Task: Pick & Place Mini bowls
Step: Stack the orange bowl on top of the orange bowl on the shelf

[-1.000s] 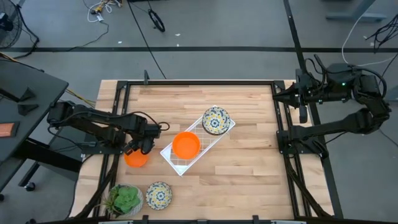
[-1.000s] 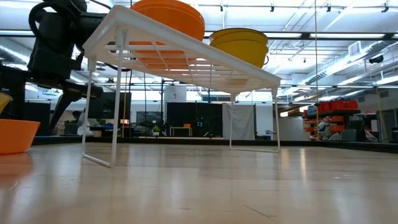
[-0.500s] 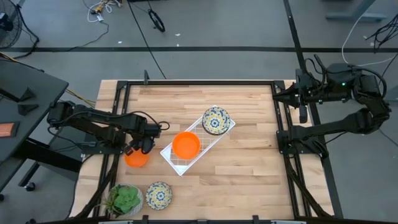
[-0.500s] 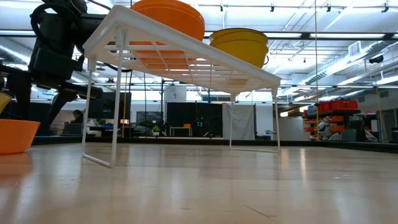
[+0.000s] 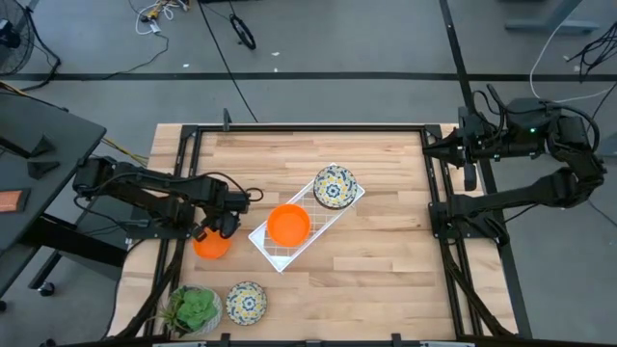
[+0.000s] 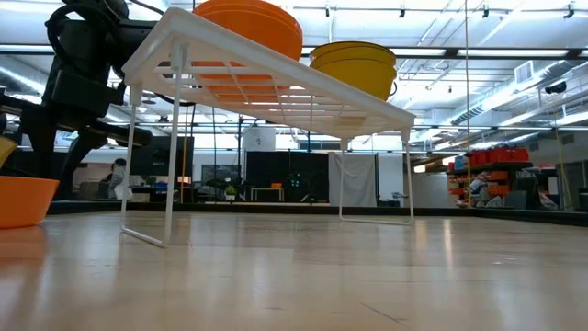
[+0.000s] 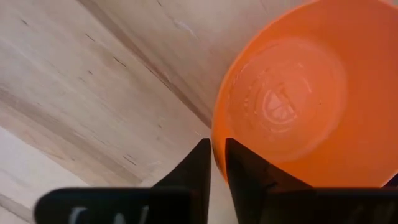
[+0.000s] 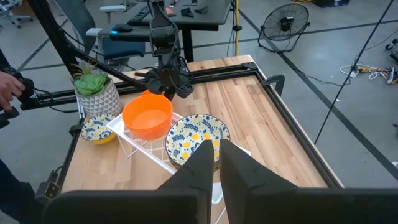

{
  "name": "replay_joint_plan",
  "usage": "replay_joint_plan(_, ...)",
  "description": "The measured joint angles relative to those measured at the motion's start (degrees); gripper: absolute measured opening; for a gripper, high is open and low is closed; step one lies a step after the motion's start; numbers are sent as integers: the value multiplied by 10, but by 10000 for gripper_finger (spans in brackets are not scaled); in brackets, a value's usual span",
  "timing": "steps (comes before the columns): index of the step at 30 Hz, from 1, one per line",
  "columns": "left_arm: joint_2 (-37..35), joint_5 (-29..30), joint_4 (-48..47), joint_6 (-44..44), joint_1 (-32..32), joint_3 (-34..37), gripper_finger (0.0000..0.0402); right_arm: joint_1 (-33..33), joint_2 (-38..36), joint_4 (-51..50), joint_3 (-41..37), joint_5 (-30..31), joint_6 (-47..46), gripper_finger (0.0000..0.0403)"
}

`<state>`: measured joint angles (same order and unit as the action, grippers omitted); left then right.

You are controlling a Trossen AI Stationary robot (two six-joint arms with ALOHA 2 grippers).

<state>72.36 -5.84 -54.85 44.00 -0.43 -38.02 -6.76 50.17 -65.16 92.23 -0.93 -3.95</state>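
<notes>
Both arms are matte black, with 2 tapered dark fingers (image 7: 245,177) each (the right arm (image 5: 540,188) carries looped black cables).

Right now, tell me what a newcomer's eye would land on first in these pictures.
The white wire rack at the table's middle stands out, carrying a plain orange bowl and a blue-and-yellow floral bowl. At the left edge, the left gripper pinches the rim of a second orange bowl on the wood. Near the front left corner sit a leafy green plant and another floral bowl.
</notes>
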Motion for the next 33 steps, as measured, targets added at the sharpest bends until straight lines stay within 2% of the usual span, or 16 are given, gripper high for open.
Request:
replay_joint_plan(6, 0, -8, -2, 0, 0, 0, 8, 0, 0, 0, 0, 0, 0, 32)
replay_joint_plan(23, 0, -20, -31, -14, 0, -1, 3, 0, 0, 0, 0, 0, 0, 32)
replay_joint_plan(33, 0, -13, -72, -14, 18, -49, 2, 0, 0, 0, 0, 0, 0, 32)
